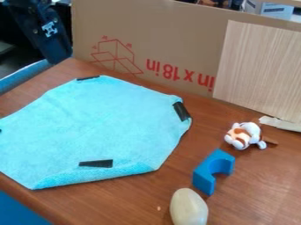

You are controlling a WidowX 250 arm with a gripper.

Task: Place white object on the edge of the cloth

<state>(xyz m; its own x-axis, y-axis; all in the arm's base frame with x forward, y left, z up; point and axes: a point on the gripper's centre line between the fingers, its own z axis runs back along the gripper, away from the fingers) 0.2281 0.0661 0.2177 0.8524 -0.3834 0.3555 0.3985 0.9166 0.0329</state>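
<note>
Along the left, blue surfaces past the desk (106,202), one beside the upper left edge, one in the lower corner. Above, at the upper left, the black arm (44,33), with a white mark on its side, beside the cardboard's left edge. Open, closed or gripping anything: cannot tell for the pincer.

Next, flat over much of the desk, the light blue cloth (100,125), many-sided, slightly wavy, its lower edge curled up in a deeper blue. On it, from the left: a bit of black at the picture's edge, a short strip at the top corner, a longer strip (96,163) near the lower edge, and a slanted one (181,111) at the right edge.

Behind, upright, the cardboard (176,35) with red print and a red box drawing. Right of the cloth's lower corner, a tiny pale speck (159,208) on the desk. Then the white object (189,208), smooth and egg-shaped, on the bare desk at the bottom, off the cloth. Just beyond, to its upper right, the blue block (213,170) with a curved notch facing right. Farther right and back, the white and orange-brown toy (244,135). Last, against the cardboard, the pale board (262,70), a torn scrap (281,124) at its foot.
</note>
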